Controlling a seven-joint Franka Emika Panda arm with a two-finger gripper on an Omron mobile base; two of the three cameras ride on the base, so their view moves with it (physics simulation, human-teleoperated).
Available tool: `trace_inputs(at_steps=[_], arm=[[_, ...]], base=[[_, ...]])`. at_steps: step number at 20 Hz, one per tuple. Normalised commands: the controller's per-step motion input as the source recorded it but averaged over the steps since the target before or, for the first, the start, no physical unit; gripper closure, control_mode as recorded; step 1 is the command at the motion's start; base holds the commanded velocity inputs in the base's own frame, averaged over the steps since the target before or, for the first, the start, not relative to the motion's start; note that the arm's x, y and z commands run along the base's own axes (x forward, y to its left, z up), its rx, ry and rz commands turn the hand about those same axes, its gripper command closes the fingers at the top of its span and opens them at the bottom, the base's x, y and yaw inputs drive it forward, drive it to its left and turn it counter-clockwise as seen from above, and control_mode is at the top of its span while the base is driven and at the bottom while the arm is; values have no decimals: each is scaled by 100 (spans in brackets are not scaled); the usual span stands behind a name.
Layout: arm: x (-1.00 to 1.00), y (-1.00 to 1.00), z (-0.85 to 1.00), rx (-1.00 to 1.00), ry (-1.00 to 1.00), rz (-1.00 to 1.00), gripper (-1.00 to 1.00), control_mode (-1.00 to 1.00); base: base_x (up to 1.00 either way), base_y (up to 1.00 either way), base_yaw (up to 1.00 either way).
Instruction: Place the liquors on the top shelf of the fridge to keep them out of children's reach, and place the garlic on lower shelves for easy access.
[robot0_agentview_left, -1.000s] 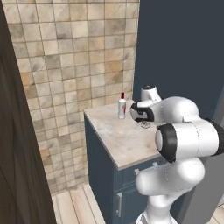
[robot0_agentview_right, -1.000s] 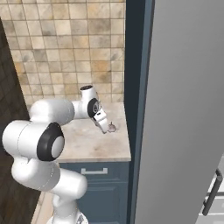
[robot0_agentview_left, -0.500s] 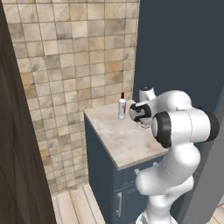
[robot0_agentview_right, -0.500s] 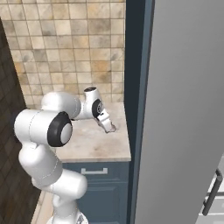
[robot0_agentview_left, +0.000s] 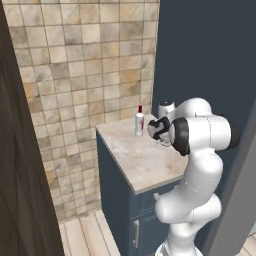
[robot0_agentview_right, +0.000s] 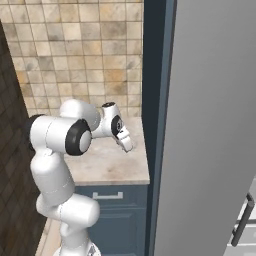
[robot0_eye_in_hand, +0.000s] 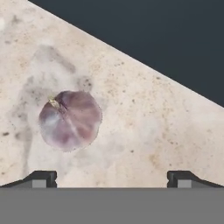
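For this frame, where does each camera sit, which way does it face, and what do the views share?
Left base view: behind the arm, left side; faces the marble counter and white bottle; arm at right.
Right base view: behind, right side; faces the same counter, grey fridge at right; arm at left.
Hand view: looks down at the garlic; open gripper fingertips at bottom.

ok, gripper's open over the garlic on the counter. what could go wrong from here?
1. The garlic sits left of centre between the open gripper fingertips in the hand view; closing as aligned may clip it and roll the round bulb away.
2. It lies near the marble countertop edge by the dark panel, so a nudge could push it against the panel.
3. The white bottle stands close to the wrist in the left base view; a swing could topple it.
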Motion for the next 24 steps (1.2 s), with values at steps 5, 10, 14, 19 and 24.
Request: trace_inputs(at_steps=[5, 10, 14, 19, 24], arm=[[32, -8, -23, 0, 0, 0, -100, -100], [31, -10, -23, 0, 0, 0, -100, -100], [32, -4, -23, 0, 0, 0, -100, -100], [30, -3, -22, 0, 0, 0, -100, -100], [20, -7, -25, 0, 0, 0, -100, -100]], base=[[0, 0, 0], [0, 0, 0], [0, 0, 0], [0, 0, 0], [0, 0, 0]])
